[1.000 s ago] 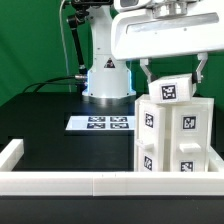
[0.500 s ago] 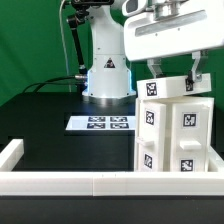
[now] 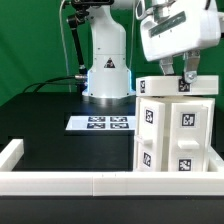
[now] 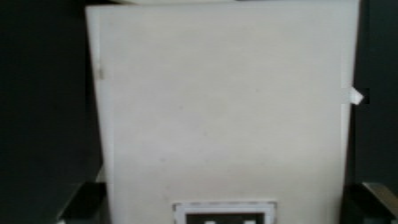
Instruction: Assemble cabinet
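Pincer (image 3: 179, 81) at top of cabinet (image 3: 175, 130), fingers straddling tagged top panel, apparently grasping it across its width. Wrist view: broad white face of cabinet (image 4: 222, 100) fills lens, tag at one edge. Cabinet stands upright on black desk (image 3: 60, 130) at exterior view's right, close behind low white rail (image 3: 100, 182). Marker board (image 3: 103, 123) lies flat near robot base, well apart. Risk, my guess: panel seated askew, jams or pops loose; sideways push could tip tall body.
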`<state>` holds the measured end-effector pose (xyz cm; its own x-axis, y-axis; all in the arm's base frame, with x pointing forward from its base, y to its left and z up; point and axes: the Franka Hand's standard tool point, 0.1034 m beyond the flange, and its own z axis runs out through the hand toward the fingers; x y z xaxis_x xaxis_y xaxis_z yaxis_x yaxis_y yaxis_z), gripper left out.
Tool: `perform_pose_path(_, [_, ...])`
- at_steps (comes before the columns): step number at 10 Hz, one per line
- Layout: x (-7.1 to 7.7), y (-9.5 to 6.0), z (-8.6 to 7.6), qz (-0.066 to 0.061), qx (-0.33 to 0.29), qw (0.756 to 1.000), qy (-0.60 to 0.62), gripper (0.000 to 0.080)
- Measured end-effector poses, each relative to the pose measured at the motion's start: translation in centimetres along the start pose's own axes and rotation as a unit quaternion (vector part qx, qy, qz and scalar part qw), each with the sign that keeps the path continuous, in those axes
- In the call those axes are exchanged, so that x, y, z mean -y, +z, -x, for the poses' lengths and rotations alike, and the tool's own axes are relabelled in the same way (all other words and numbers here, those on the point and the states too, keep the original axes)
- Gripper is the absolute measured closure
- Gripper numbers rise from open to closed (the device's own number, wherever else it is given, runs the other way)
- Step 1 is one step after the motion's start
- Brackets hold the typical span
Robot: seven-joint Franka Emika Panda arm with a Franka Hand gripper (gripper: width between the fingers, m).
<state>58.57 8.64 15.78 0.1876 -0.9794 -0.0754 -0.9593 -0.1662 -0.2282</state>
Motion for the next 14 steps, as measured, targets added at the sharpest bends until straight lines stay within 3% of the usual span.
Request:
perform_pose_path(3, [0.0, 0.1, 0.0, -0.001, 0.011, 0.987, 0.16, 0.0242])
perform_pose_path(9, [0.0, 0.1, 0.3, -0.001, 0.029, 0.95, 0.312, 0.0242])
perform_pose_path(10, [0.0, 0.1, 0.3, -0.001, 0.028, 0.95, 0.31, 0.0186])
perform_pose_path(11, [0.0, 0.1, 0.3, -0.001, 0.029, 0.952, 0.304, 0.0186])
perform_pose_path(12, [0.1, -0.1, 0.3, -0.003, 0.031, 0.953, 0.301, 0.0043])
perform_pose_path(14, [0.8, -1.3, 0.4, -0.015, 0.039, 0.957, 0.287, 0.0008])
